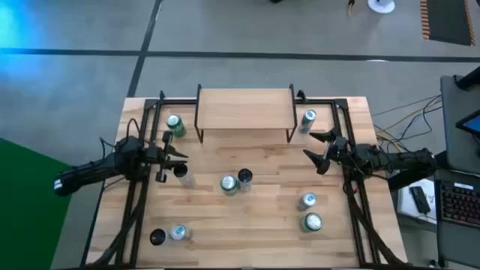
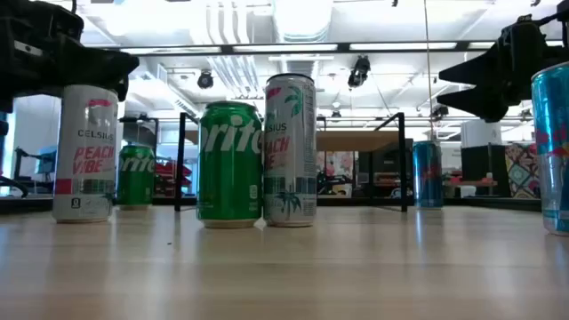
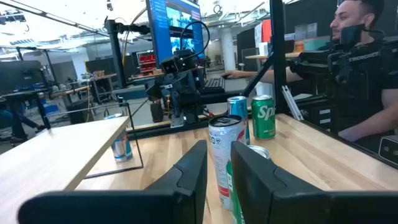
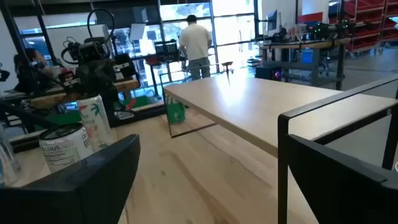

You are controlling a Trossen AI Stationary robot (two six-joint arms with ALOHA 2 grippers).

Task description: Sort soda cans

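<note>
On left side of surface (image 1: 262, 225), left claw (image 1: 178, 166) nearly shut, empty, near a white Celsius can (image 2: 85, 153), standing upright. Right claw (image 1: 315, 150) wide open, empty, near a blue can (image 1: 307, 120) by the wooden shelf (image 1: 244, 111). Sprite can (image 1: 229, 184) and another Celsius can (image 1: 244, 178) touch mid-surface; others scattered.
</note>
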